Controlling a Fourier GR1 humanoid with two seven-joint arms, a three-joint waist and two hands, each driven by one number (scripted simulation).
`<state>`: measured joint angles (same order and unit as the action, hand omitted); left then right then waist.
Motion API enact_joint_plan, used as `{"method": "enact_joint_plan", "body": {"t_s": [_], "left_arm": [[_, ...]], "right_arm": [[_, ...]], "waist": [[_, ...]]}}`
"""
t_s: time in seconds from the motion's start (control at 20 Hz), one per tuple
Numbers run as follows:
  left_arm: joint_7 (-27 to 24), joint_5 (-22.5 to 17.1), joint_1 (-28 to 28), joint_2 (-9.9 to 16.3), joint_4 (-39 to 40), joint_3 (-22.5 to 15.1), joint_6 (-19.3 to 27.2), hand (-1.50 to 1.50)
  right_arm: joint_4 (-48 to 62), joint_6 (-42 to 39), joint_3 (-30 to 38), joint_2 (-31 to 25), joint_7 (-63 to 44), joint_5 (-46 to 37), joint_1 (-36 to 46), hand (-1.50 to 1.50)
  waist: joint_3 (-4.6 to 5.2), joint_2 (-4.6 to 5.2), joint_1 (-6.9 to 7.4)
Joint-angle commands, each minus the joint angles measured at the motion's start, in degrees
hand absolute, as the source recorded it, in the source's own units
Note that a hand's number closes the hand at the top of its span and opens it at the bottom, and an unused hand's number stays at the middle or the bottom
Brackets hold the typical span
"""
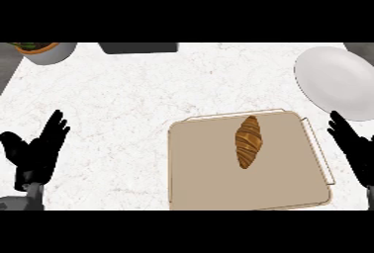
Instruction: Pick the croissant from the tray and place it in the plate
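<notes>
Croissant (249, 141): lies lengthwise near the middle of the tray (197, 188), untouched, ahead and inward of the right hand's fingers (342, 127).

Right hand (358, 148): at the view's right edge, just outside the tray's right rim; fingers straight and released, grasping nothing.

Left hand (35, 150): at the view's left edge, resting open, fingers up, holding nothing; well apart from the tray.

Plate (332, 79): white, beyond the right fingers and slightly inward, partly cut by the right edge. Near the tray's far right corner but apart from it.

Step in hand, as judged: the pick is not yet begun. The right hand is the nearer one. It would do well to rise over the tray's raised rim and handle, then come down with the fingers across the croissant's narrow width, at its thick middle, not the tapered ends.

Open room: bare tray surface all round the croissant gives the fingers space to close. The bench between tray and plate carries nothing, so the carry is short.

Edges to mind: tray rim on lifting out; plate lip on setting down. A potted plant and a dark box (139, 47) stand far off at the back left.
</notes>
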<state>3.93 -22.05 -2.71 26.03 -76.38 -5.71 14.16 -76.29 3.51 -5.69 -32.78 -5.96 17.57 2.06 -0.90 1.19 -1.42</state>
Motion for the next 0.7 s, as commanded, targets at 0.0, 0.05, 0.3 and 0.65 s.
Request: {"method": "enact_joint_plan", "body": {"t_s": [0.0,0.05,0.3,0.65], "left_arm": [[-1.8,3.1,-2.8,-2.0,4.6,-1.6,-0.5,0.00],[0.4,4.9,-0.3,-3.0,-1.4,-4.4,3.1,0.00],[0.8,6.1,-2.3,-2.1,-0.2,-5.6,2.2,0.00],[2.3,7.1,-1.7,-4.5,-1.8,-7.4,4.3,0.00]], "right_arm": [[-4.0,-0.5,-0.6,2.2,-3.3,0.9,3.7,1.50],[-5.6,-0.7,-1.4,5.1,-0.5,2.1,4.3,1.50],[-10.4,-2.3,-6.2,-9.7,3.3,-16.2,13.3,1.50],[-9.5,19.2,-6.0,11.6,14.7,-17.1,3.5,1.50]], "waist": [[0.94,-1.12,1.03],[0.86,-1.31,1.46],[3.16,-2.48,2.33],[0.47,-1.22,0.60]]}}
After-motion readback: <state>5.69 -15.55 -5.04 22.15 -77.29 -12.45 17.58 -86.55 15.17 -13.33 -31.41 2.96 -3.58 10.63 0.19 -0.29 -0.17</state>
